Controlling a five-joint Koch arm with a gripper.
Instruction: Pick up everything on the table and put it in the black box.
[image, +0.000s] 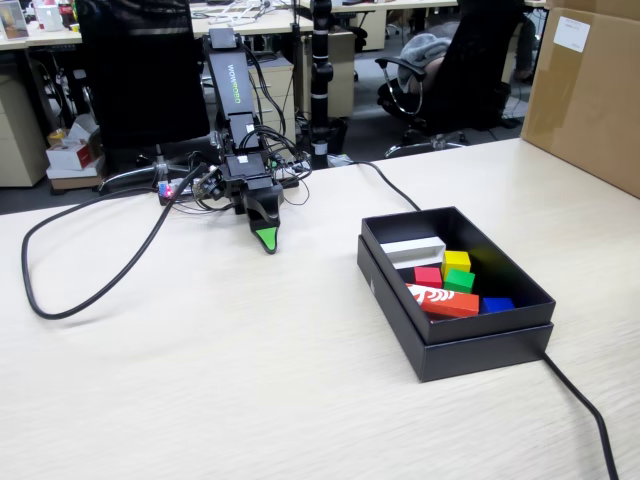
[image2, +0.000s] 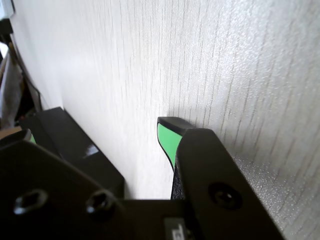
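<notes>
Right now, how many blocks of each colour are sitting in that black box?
White block: 1
Yellow cube: 1
Green cube: 1
Red: 2, a small red cube and a longer red block
Blue block: 1
Total: 6

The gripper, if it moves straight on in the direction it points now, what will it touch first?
Most likely the bare table: the gripper points down at it, tip close above or touching, nothing between.

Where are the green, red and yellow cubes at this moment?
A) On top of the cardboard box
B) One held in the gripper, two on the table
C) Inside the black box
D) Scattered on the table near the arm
C: the yellow cube, green cube and red cube all sit inside the black box.
</notes>
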